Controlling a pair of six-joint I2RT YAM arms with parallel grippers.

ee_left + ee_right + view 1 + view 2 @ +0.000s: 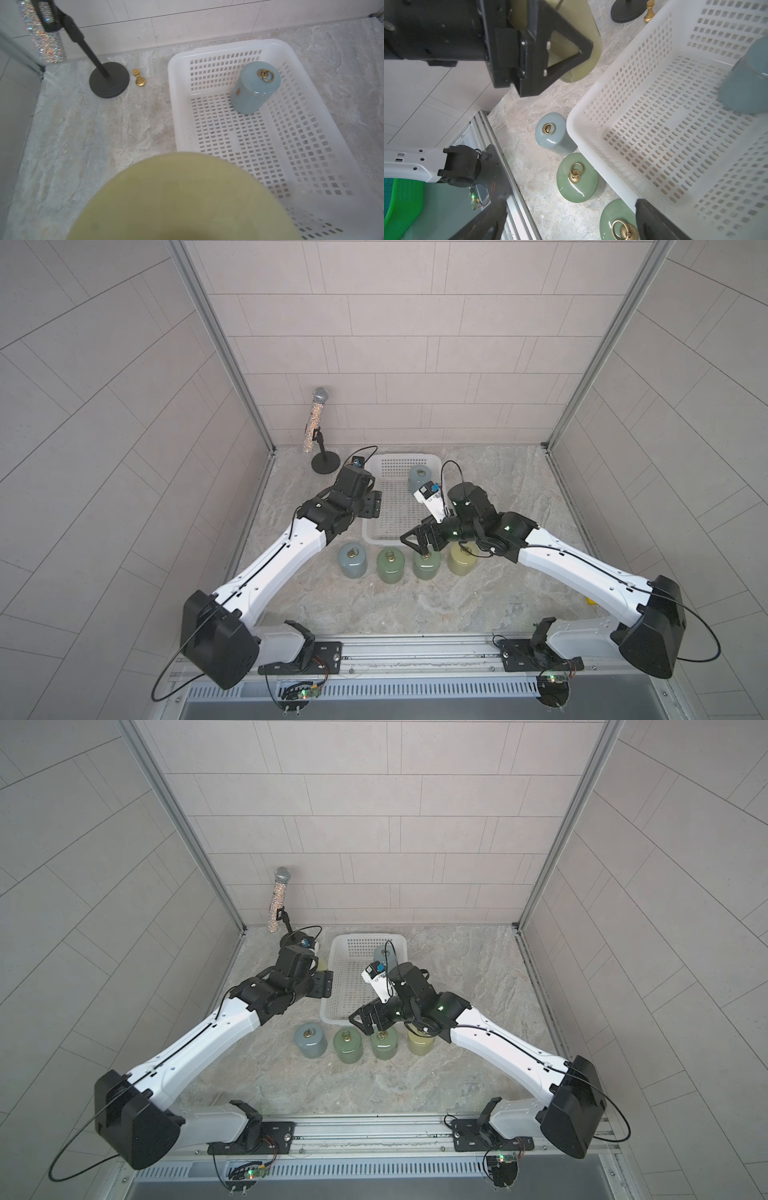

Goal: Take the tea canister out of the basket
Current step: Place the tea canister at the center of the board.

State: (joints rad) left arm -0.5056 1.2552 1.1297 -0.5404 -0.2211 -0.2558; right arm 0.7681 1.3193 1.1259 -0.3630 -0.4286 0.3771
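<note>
Currently my right gripper (417, 544) hangs spread wide over the near rim of the white perforated plastic basket (380, 540). My left gripper (323, 979) seems clamped on an olive glazed canister (182, 197). The blue-grey glazed tea canister (419, 479) stands in the basket's far corner. It is likely heavy, slick and breakable, so I'd grasp its body.
</note>
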